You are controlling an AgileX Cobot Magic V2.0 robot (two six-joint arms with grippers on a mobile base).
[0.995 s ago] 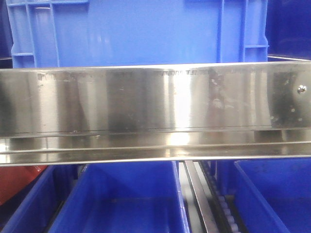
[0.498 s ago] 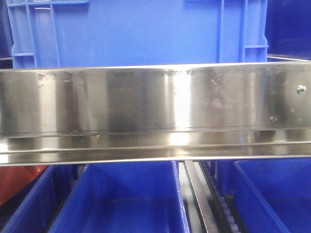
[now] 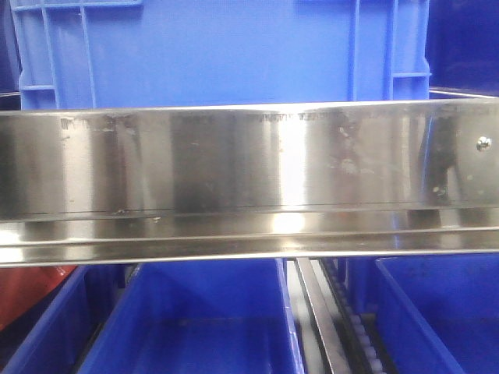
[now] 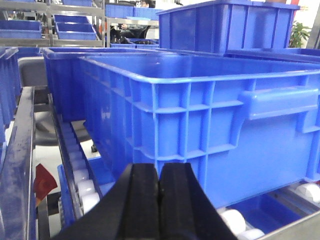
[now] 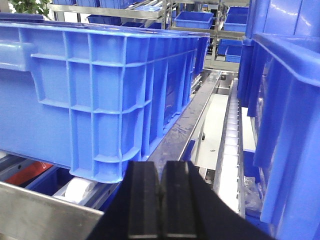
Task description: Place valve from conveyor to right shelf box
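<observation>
Nothing has visibly moved since the earlier front frames; the shelf [image 3: 249,164] rail spans the view as before, a blue crate [image 3: 218,51] at 12 o'clock above it and blue bins [image 3: 195,319] at 6 o'clock below. Left gripper [image 4: 159,200] sits at 6 o'clock with its black pads pressed together, holding nothing, a blue crate [image 4: 210,125] just ahead; right gripper [image 5: 160,200] likewise closed and empty, beside a roller track [image 5: 231,135]. No view shows the valve.

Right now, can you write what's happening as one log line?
left pincer: shut, empty | right pincer: shut, empty | valve: not seen | blue boxes: on shelf
</observation>
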